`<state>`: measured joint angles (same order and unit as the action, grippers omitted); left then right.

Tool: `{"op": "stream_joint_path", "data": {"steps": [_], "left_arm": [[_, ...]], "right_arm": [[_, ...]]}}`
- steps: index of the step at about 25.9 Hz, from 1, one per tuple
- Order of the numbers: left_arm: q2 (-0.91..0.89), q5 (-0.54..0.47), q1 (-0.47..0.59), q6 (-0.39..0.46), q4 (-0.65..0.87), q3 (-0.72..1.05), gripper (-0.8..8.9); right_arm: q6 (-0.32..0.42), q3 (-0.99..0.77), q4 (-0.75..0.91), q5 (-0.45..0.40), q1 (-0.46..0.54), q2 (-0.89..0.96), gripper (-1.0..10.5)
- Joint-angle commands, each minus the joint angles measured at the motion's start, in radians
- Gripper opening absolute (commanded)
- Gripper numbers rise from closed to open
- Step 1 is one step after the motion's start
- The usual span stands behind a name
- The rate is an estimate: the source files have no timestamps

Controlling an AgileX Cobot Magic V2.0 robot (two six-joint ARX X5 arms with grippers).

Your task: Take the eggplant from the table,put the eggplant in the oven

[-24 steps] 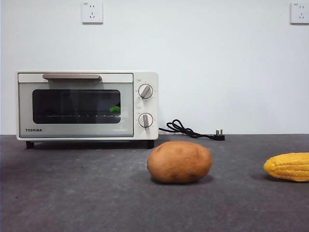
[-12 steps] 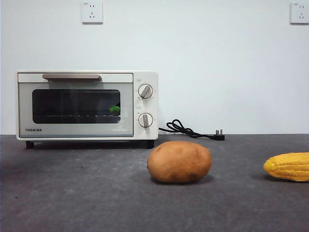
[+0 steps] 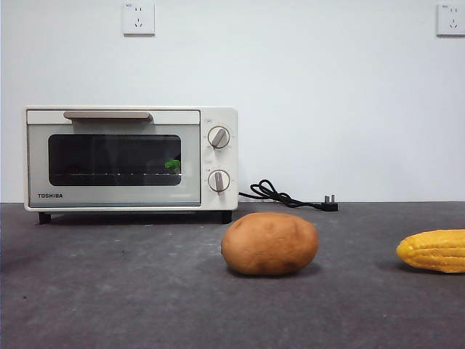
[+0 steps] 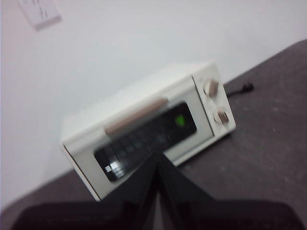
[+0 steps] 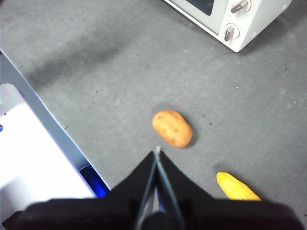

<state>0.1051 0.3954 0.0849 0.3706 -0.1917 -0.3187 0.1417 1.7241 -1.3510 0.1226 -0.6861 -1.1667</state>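
The oven [image 3: 131,158] stands at the left on the table [image 3: 145,291], its door closed. Through the dark glass the eggplant [image 3: 173,165] shows only as a green cap at the right end of the rack. A potato [image 3: 269,243] lies in front, right of the oven, and a corn cob [image 3: 433,250] lies at the far right. The left gripper [image 4: 158,160] hangs before the oven door, jaws pressed together and empty. The right gripper [image 5: 157,152] hovers high above the potato, jaws likewise together, holding nothing.

Oven [image 3: 131,158] had smooth cream casing w/ glossy dark glass door; table [image 3: 145,291] under it looked matt, mottled grey.
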Motion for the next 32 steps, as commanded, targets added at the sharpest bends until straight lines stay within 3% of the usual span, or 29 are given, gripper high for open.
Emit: {"op": "stream_joint_path", "data": {"steps": [1,8,13,21,32], "left_arm": [[-0.056,-0.004,0.004,-0.071,0.014,0.086,-0.04],[-0.101,-0.045,0.005,-0.205,0.036,0.237,-0.04],[-0.101,-0.157,0.003,-0.323,0.056,0.312,-0.04],[-0.101,-0.259,0.004,-0.389,0.025,0.311,-0.04],[-0.093,-0.258,0.006,-0.405,0.034,0.311,-0.04]], "right_arm": [[-0.008,0.001,-0.014,0.0,0.0,-0.002,0.0],[-0.008,0.001,-0.014,0.0,0.0,-0.002,0.0],[-0.008,0.001,-0.014,0.0,0.0,-0.002,0.0],[-0.008,0.001,-0.012,0.0,0.0,-0.002,0.0],[-0.008,0.001,-0.012,0.0,0.0,-0.002,0.0]]}}
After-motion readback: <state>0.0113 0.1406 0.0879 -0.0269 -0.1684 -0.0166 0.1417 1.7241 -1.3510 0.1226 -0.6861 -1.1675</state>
